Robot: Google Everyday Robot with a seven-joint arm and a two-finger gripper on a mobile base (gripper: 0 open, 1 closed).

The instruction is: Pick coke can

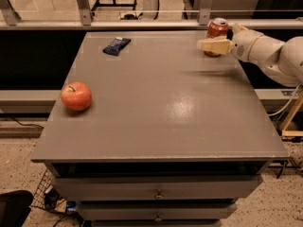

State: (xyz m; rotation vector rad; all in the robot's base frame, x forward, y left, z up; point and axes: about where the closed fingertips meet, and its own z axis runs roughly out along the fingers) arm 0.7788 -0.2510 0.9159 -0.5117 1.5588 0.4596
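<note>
Facing the viewer at the bottom, two grey drawers with small round knobs sit under the table, and a tangle of cables lies on the speckled floor at the lower left. Above them spreads the flat grey table, with a soft gleam of light right of its middle. A round red-orange apple rests near the left edge, stem up, well apart from everything else. Farther back, left of the middle line, a flat dark blue snack packet lies close to the far edge, turned at a slant. At the far right corner the coke can is upright, red with a silver top, and its base touches the table. The gripper is at the can, coming in from the right on a thick white arm that hangs over the table's right edge; its pale front part lies across the lower half of the can. The gripper is open and only sits around the can, not clamping it. Behind the table runs a metal rail with upright posts, and beyond it a pale floor.
</note>
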